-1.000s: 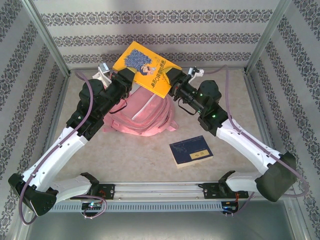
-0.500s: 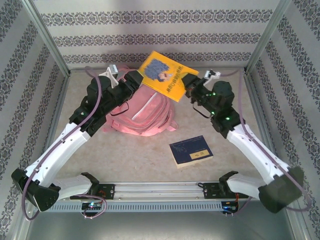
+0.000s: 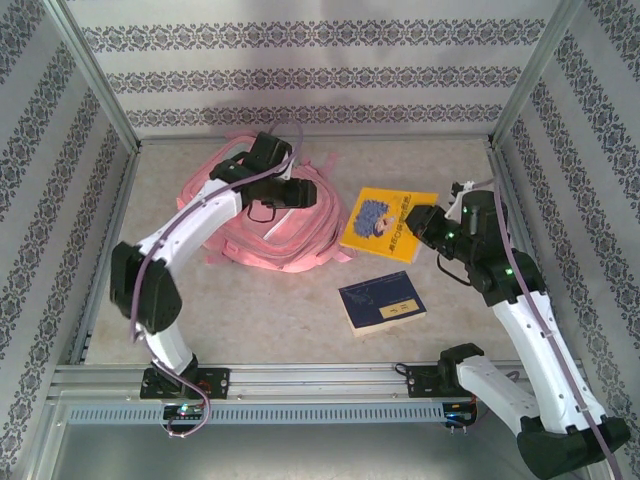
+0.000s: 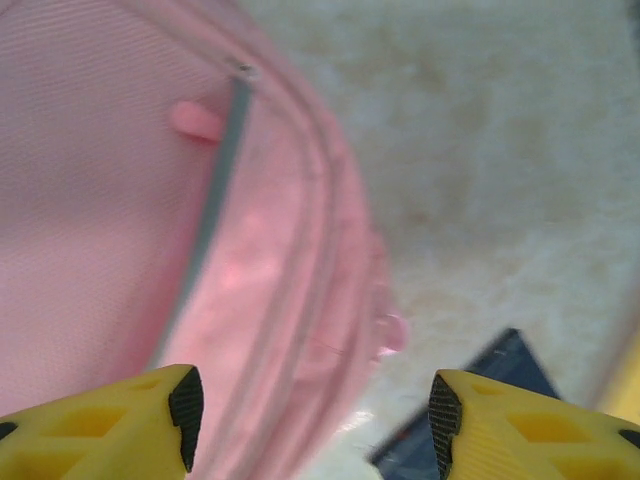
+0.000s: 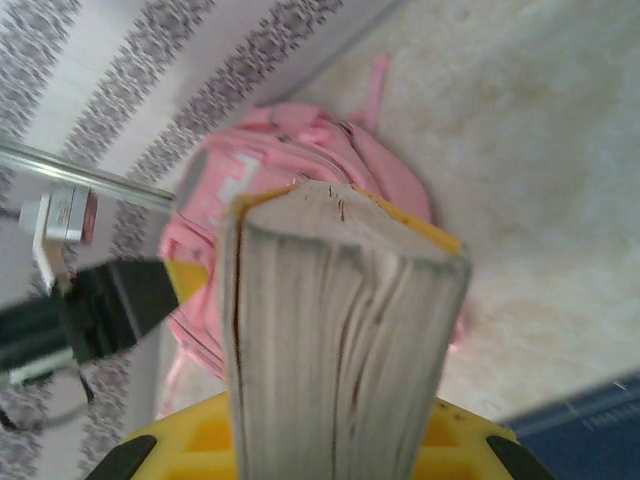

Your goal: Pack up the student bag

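Bench [image 3: 250, 310], pale beige and closed in by patterned walls [image 3: 300, 80] on three sides, gives us open room along its near left and middle. The large soft pink fabric student bag [image 3: 270, 238] lies at the far left; its contents we cannot tell. Just right of it the right claw [image 3: 424, 222] clenches a thick yellow paperback book [image 3: 383, 222] by its right edge. A dark blue book [image 3: 382, 303] lies flat nearer us, apart from both. The left claw [image 4: 312, 405] hangs released over the bag.
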### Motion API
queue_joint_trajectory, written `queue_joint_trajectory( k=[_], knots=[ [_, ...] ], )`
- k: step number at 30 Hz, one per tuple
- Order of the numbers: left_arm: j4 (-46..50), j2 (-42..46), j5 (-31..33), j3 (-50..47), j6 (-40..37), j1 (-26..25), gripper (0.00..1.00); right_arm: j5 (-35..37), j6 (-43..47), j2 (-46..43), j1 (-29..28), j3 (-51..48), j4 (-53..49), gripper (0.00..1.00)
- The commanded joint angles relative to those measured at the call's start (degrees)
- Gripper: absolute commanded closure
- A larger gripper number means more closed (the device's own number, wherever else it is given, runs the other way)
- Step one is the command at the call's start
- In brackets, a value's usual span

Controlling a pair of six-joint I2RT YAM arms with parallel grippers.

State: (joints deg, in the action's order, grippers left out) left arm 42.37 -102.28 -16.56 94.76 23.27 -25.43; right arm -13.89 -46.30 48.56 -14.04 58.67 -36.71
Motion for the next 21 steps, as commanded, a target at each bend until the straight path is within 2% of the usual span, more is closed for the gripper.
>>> queue_joint_trajectory(
  k=[1,4,7,12,18,21],
  knots=[
    [6.2,-4.5,-3.8,5.9,-8.9,3.7,0.41,2.0,6.5,-2.6,-0.5,4.0,-5.4,1.0],
    [4.4,-7.5,-7.2,6.0,-12.2,5.4,0.43,-2.4,7.8,-2.9,-0.5,4.5,-6.3,1.0],
    [3.9,-10.8,-13.2,6.8,-13.1,7.4,0.48,-3.1,7.6,-2.7,-0.4,5.6,-8.3,1.0],
    [4.3,-14.6,-22.8,7.5,-14.3,7.7,0.57,-2.8,8.5,-2.2,-0.4,7.2,-10.6,1.0],
    [4.1,-15.5,-25.4,4.9,-15.3,7.8,0.6,-3.0,7.8,-1.6,-0.3,7.2,-10.7,1.0],
    [4.4,-15.7,-26.7,4.4,-16.0,7.7,0.72,-3.2,7.1,-1.5,-0.3,6.1,-10.0,1.0]
  ],
)
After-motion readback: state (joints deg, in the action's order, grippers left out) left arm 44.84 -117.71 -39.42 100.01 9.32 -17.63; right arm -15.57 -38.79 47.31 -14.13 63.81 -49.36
